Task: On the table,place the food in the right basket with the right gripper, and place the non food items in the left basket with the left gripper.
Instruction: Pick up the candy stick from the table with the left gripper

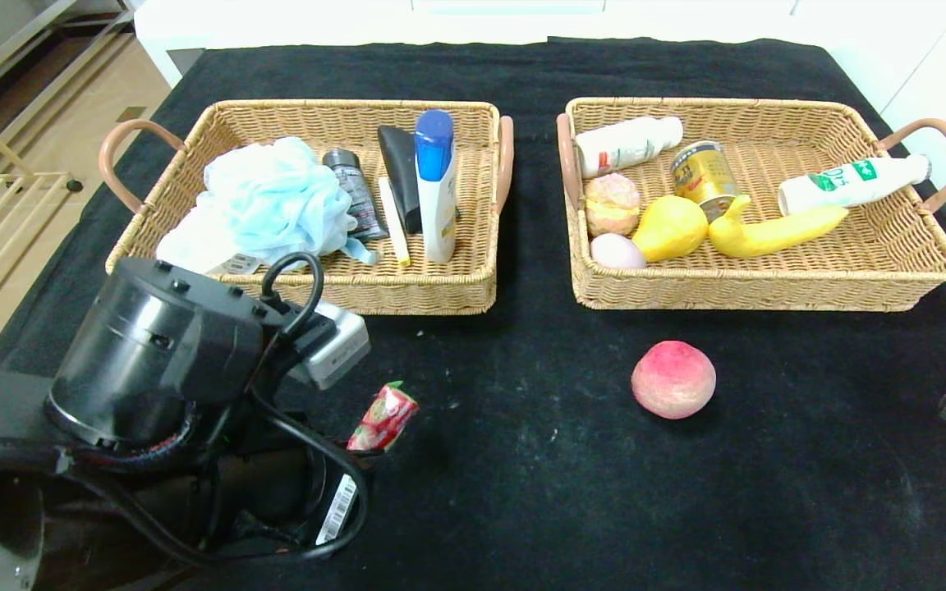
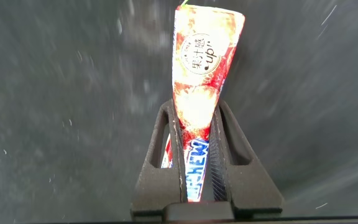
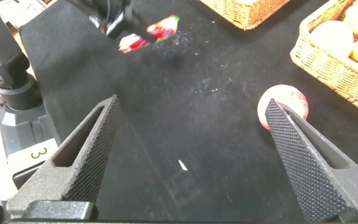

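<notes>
**Left arm held a sweet packet that may belong in the other basket**

Gripping a red-and-white candy packet (image 2: 197, 93), the left gripper (image 2: 199, 158) sat at the lower left of the head view, its fingers (image 2: 160, 149) pressed on the packet's lower half while the strawberry-printed top stuck out beyond them. The packet was off the table (image 1: 522, 460), tilted toward the upper right of the frame, well short of the left basket (image 1: 473, 287) above it.

To do this step well, the grip looked worth keeping firm, since the wrapper seemed thin and crinkly and could slide between the pads. The packet appeared to be food, so by the task it would suit the right basket (image 1: 769, 295), though it sat in the arm meant for non-food items; either way, it would need lifting clear of the wicker rim before release, and lowering into a bare patch rather than onto the bottles already inside.

The packet was a slim cone-shaped sachet, glossy, with red fruit pictures, a round white label and blue lettering near the pinched end.

The right gripper (image 3: 191, 155) hung at the right edge of the head view, fingers spread wide and holding nothing. The peach (image 1: 673, 379), rosy and round, lay on the cloth just below the right basket, near that gripper.
</notes>
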Robot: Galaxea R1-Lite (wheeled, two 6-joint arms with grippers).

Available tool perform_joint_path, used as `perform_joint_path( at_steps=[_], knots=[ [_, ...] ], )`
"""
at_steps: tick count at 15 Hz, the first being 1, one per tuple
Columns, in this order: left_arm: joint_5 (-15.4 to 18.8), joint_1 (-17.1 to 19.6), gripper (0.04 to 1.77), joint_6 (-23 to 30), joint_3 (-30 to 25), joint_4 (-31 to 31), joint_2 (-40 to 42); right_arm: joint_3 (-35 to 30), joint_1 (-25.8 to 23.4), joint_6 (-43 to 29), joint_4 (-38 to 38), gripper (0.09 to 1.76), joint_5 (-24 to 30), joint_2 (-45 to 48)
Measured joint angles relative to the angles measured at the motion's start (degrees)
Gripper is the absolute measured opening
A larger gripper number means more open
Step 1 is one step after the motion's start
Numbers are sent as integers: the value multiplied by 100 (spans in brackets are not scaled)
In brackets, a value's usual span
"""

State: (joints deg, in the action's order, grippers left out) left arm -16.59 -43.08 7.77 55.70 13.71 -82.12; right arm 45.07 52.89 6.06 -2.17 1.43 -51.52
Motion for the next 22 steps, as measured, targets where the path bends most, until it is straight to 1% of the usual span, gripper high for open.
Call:
perform_joint_path(
  at_steps=[3, 5, 7, 11, 14, 16, 22],
  knots=[
    [155, -208, 32, 673, 720, 43, -201, -1, 0, -5, -4, 171, 0, -24],
    [183, -430, 32, 965, 1213, 48, -444, -6, 0, -5, -6, 171, -2, -35],
    [185, -573, 32, 1133, 1591, 74, -696, -6, -4, -5, -6, 171, -2, -41],
    [193, -780, 32, 1397, 1971, 20, -1172, -6, -4, -6, -9, 171, -5, -44],
    [183, -962, 32, 1563, 2363, 1, -1604, -20, 0, -6, -15, 171, 2, -46],
    [177, -1011, 32, 1604, 2572, -2, -1879, -23, 0, -6, -17, 171, 0, -46],
    [177, -1025, 32, 1648, 2776, -13, -2392, -26, 0, -5, -9, 171, 0, -46]
  ],
)
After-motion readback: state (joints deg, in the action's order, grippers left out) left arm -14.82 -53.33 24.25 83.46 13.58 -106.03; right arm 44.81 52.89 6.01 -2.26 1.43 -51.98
